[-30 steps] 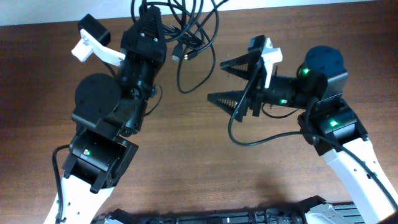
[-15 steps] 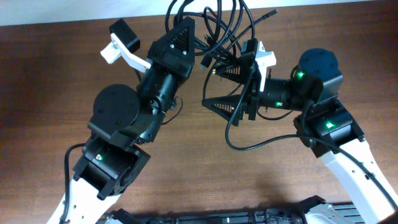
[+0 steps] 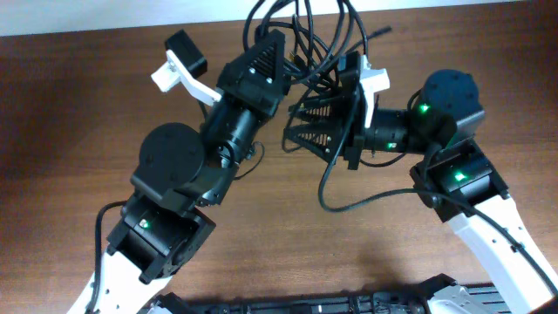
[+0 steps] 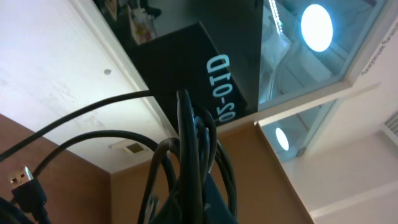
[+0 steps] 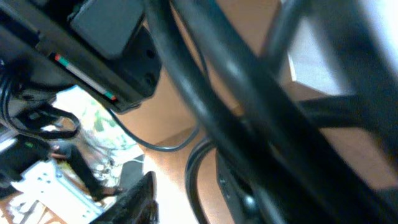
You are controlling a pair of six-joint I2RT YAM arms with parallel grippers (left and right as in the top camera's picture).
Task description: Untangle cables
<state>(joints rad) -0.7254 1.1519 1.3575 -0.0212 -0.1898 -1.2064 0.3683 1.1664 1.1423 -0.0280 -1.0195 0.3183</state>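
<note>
The cables [image 3: 301,26] are a bundle of thin black cords lifted off the wooden table [image 3: 70,113] at the far middle. My left gripper [image 3: 277,44] is shut on them; in the left wrist view the cables [image 4: 186,143] rise straight out from my left gripper [image 4: 205,208], and a USB plug [image 4: 22,180] hangs at the left. My right gripper [image 3: 296,124] sits just right of the left one, jaws half closed with a gap between them. Thick blurred cables [image 5: 217,68] cross close in front of my right gripper [image 5: 186,186]. Whether a strand is pinched there is hidden.
The two arms nearly touch over the far middle of the table. The right arm's own black wire [image 3: 349,199] droops onto the table below its wrist. A black frame [image 3: 305,305] runs along the near edge.
The left gripper carried the cable bundle to the right, toward the right gripper. The right gripper's jaws went from wide open to half closed beside the bundle.
</note>
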